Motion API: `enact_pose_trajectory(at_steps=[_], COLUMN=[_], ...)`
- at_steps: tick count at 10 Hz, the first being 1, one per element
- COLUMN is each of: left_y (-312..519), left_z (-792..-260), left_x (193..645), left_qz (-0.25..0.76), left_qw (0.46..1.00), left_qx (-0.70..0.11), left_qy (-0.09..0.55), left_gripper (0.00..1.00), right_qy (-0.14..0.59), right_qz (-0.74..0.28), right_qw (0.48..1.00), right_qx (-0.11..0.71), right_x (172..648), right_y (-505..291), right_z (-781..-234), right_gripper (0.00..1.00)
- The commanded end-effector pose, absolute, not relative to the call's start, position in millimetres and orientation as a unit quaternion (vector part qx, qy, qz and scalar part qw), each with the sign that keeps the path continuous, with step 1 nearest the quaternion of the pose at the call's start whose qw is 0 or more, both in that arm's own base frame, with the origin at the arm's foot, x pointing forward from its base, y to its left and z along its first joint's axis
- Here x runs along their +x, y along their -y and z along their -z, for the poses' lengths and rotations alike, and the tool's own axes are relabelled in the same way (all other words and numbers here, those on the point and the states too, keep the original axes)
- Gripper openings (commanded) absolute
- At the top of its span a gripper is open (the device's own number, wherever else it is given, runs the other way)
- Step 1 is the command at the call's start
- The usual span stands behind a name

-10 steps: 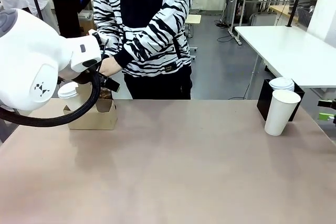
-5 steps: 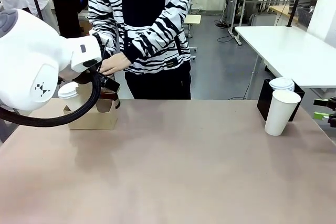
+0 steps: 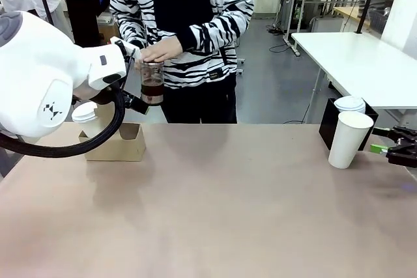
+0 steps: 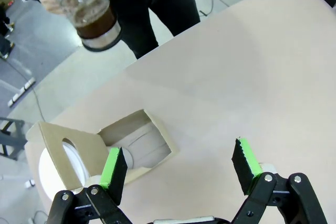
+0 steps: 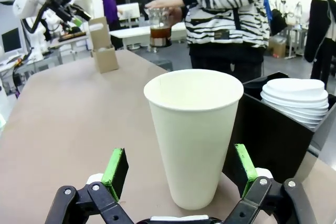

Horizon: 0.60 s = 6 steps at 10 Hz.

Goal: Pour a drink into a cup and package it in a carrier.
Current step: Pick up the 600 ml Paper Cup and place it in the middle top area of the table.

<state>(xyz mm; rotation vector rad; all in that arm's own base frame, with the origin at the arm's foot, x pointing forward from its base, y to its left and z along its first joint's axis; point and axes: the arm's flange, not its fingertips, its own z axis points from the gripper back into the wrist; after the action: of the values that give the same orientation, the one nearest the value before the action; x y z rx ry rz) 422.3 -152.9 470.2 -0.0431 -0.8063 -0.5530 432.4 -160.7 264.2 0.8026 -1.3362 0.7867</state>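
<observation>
Holding the jug (image 3: 152, 73) up in the air over the far edge of the table (image 3: 228, 213) is the person's hand (image 3: 159, 50), gripping it from the top. The drink (image 3: 152, 89) is dark brown and fills about the lower half of the glass.

Just below and to the left of the jug sits the carrier (image 3: 120, 144), flat on the table at the far left. A lidded cup (image 3: 85, 114) is in its left slot, and the left arm partly covers it in the front view. From the left wrist you look down on the carrier (image 4: 113, 145), with its handle standing up between the two slots.

The left gripper (image 4: 181, 163) hangs above the table beside the carrier. Its jaws are spread wide with nothing in them, and it touches nothing.

Over on the right, the open cup (image 3: 348, 138) stands upright on the table, right up against a black box (image 3: 326, 125) with a stack of lids (image 3: 350, 103) on top.

The right gripper (image 3: 381, 140) is just to the right of the cup, low and pointed at it, jaws wide open. In its wrist view the cup (image 5: 194, 135) sits between the lines of the two fingers. I can't really tell whether the tips have reached its sides, but it looks like there's a small gap.
</observation>
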Motion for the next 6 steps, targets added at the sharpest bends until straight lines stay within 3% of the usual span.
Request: enact_pose_trajectory(at_steps=[1, 6], left_y=[152, 152], left_z=[-471, -471], left_x=[422, 422], left_qz=[0.265, 0.265], left_qw=[0.883, 0.883], left_qx=[-0.021, -0.021], left_qy=[0.388, 0.388], left_gripper=[1.00, 1.00], right_qy=[0.587, 0.596], right_qz=[-0.354, -0.337], right_qw=[0.646, 0.646], right_qx=[0.336, 0.336], right_x=[439, 456], right_y=[145, 129], right_z=[-258, -232], right_gripper=[1.00, 1.00])
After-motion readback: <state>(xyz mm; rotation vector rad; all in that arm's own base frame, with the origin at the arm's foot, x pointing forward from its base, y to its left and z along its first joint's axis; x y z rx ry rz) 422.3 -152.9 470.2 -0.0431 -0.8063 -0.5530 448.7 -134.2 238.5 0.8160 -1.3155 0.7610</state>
